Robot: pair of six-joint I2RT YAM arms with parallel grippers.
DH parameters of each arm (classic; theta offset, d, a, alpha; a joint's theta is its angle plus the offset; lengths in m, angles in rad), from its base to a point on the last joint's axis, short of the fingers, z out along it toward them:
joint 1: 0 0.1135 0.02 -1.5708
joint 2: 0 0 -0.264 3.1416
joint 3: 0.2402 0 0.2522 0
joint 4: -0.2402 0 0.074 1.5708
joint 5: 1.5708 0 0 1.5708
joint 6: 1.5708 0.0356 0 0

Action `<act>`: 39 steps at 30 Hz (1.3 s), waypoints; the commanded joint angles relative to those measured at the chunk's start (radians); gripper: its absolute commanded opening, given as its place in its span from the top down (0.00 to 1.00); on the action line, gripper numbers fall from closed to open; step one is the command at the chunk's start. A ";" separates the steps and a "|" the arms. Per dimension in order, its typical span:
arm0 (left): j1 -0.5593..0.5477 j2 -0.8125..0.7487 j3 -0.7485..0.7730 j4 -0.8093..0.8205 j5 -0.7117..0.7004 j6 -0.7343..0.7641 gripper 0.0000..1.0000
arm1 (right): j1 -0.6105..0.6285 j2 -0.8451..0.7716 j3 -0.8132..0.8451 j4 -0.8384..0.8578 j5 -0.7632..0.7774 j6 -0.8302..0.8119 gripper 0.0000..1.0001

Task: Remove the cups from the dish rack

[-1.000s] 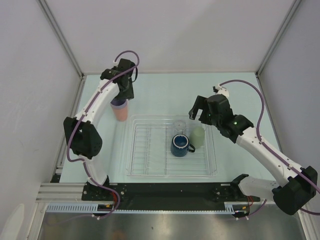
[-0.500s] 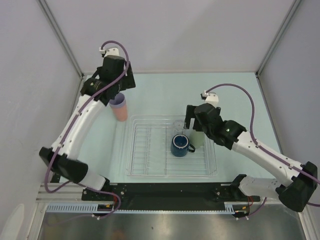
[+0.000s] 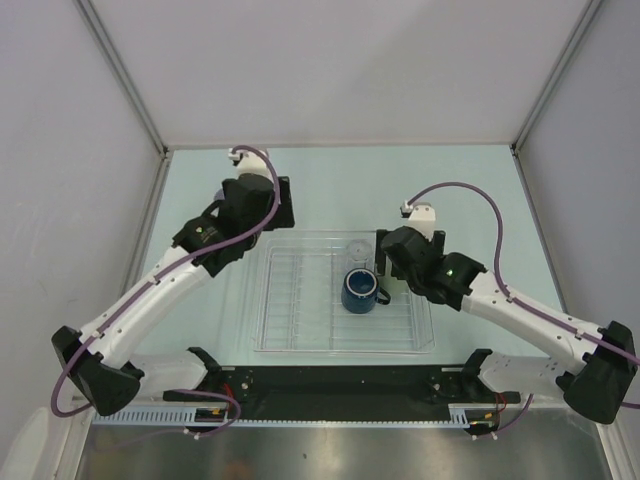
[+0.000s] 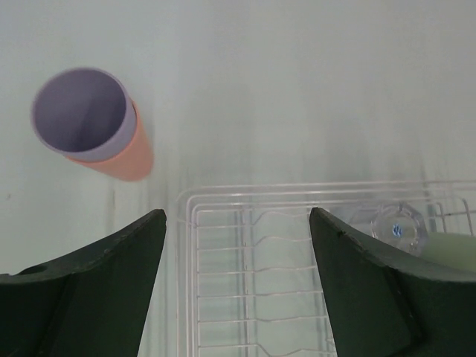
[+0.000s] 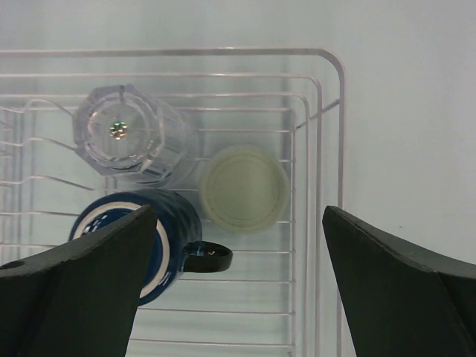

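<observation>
Pale green cup (image 5: pixel 242 187) base-up, blue mug (image 5: pixel 172 236) base-up, clear cup (image 5: pixel 126 134) perhaps inverted

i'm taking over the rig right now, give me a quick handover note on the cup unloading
Left gripper: jaws open, empty, above the far left corner of the dish rack.
Right gripper: jaws open, empty, above the rack's far right part, over the pale green cup.
Done: lavender cup nested in the salmon-pink cup, standing on the table outside the rack.
Left: pale green cup, clear cup and dark blue mug are in the rack, grouped at its far right.
</observation>
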 commanded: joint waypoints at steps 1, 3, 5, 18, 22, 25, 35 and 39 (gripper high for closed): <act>-0.042 -0.032 -0.060 0.074 -0.030 -0.049 0.17 | -0.004 0.003 -0.031 0.007 0.039 0.035 0.00; -0.062 -0.037 -0.077 0.078 -0.030 -0.069 0.17 | -0.006 0.027 -0.048 0.024 0.027 0.037 0.00; -0.078 -0.046 -0.103 0.096 -0.034 -0.072 0.17 | -0.006 0.043 -0.057 0.048 0.021 0.041 0.00; -0.111 -0.083 -0.172 0.130 -0.031 -0.086 0.18 | -0.083 0.155 -0.119 0.174 -0.106 0.032 0.05; -0.113 -0.078 -0.174 0.135 -0.028 -0.086 0.18 | -0.115 0.156 -0.157 0.214 -0.166 0.029 0.10; -0.113 -0.077 -0.174 0.136 -0.027 -0.084 0.18 | -0.123 0.161 -0.174 0.228 -0.185 0.023 0.18; -0.122 -0.066 -0.175 0.144 -0.036 -0.081 0.20 | -0.109 0.072 -0.165 0.176 -0.101 0.028 1.00; -0.125 -0.048 -0.158 0.141 -0.059 -0.075 0.22 | -0.116 -0.009 -0.084 0.104 -0.074 -0.012 1.00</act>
